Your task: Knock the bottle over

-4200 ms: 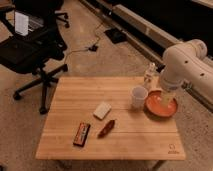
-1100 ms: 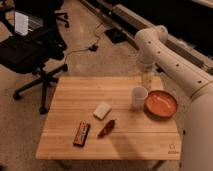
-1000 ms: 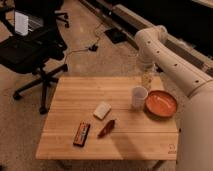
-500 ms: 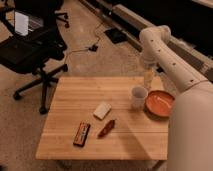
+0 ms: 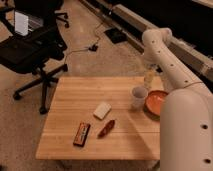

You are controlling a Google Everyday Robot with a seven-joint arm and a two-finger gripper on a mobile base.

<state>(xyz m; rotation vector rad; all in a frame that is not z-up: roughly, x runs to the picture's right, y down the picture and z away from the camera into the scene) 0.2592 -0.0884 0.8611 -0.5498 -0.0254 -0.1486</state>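
1. A speckled pale floor runs under a light wooden slatted table (image 5: 90, 95), with black office chairs (image 5: 35, 47) to the left and a long dark counter behind.
2. The gripper (image 5: 148, 71) hangs at the table's far right edge, at the end of the white jointed robot arm (image 5: 170, 70); whether it grips or stands loose cannot be told.
3. The small slim clear plastic bottle (image 5: 149, 79) stands upright right at the gripper, on the far right of the table, just behind the white cup (image 5: 138, 97).
4. A shallow orange bowl (image 5: 154, 101) sits just beside the cup, on its right.
5. Toward the middle lie a small white block (image 5: 102, 110), a red oblong packet (image 5: 106, 128) and a dark flat snack bar (image 5: 82, 134).
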